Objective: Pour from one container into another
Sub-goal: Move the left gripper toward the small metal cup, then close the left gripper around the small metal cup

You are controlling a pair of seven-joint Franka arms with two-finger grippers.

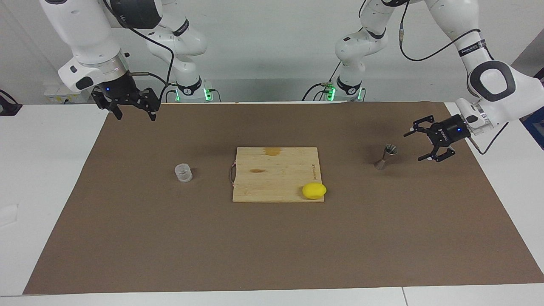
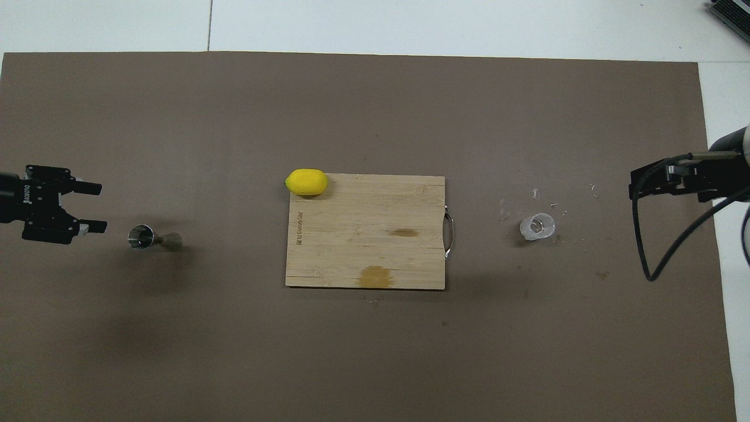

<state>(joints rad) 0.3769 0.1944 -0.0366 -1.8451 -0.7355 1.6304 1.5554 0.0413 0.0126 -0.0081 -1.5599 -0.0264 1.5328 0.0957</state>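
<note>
The clear cup stands upright on the brown mat, between the cutting board and the right arm's end of the table. Toward the left arm's end stands the metal jigger, also upright. My left gripper hangs open well above the mat. It is turned sideways with its fingertips pointing at the jigger, a short gap away, and nothing is between them. My right gripper waits open and empty, raised over the mat's corner near its base, well away from the cup.
A wooden cutting board lies mid-table between cup and jigger, its metal handle toward the cup. A yellow lemon rests on the board's corner farthest from the robots, on the jigger's side. A brown mat covers the table.
</note>
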